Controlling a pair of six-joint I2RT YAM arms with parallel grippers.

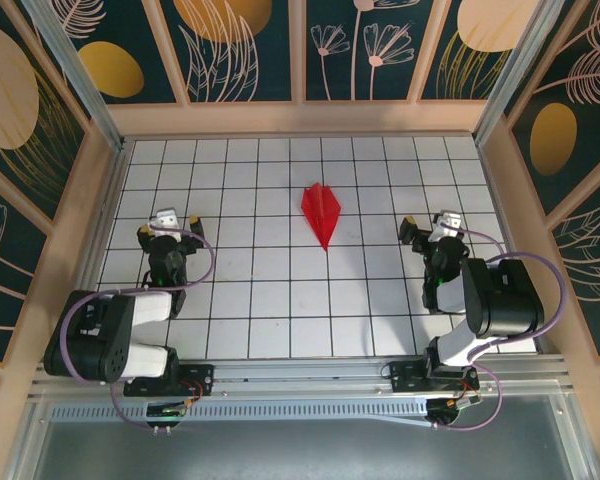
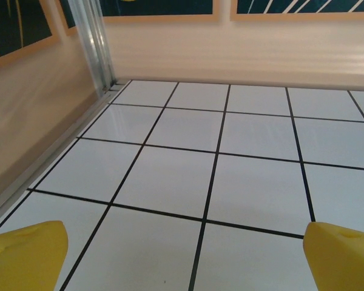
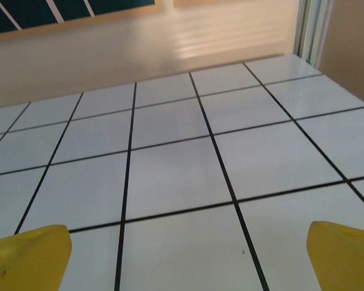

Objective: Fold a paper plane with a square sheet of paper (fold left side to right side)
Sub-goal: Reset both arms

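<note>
**A:** Where was the paper plane [image 1: 321,212]?

**B:** It lay on the white gridded table [image 1: 260,310], about midway between the arms and toward the far wall, with its sharp nose pointing back at the bases. It was a slim red dart, so I judged the folding done or nearly so.

**A:** And the grippers?

**B:** The left gripper [image 1: 167,222] sat well off to the plane's left and the right gripper [image 1: 432,228] well off to its right. Neither touched it. Both had their jaws spread wide with nothing between them. The left wrist camera showed yellow fingertips [image 2: 27,254] at the bottom corners with bare tile between. The right wrist camera showed the same, its fingertips [image 3: 30,257] equally far apart.

**A:** How would the plane handle?

**B:** I'd say it was very light, thin and easily crushed, and likely to skate on that glossy tile if nudged. The creases probably stiffened it along the centre line. I'd take it there with a gentle pinch, nearer the wide tail than the fragile nose. From overhead I couldn't tell whether any ridge stood up enough to grasp.

**A:** Any brands or writing?

**B:** None that I could read. The paper looked plain, and the wall panels carried only leaf and flower drawings.
</note>
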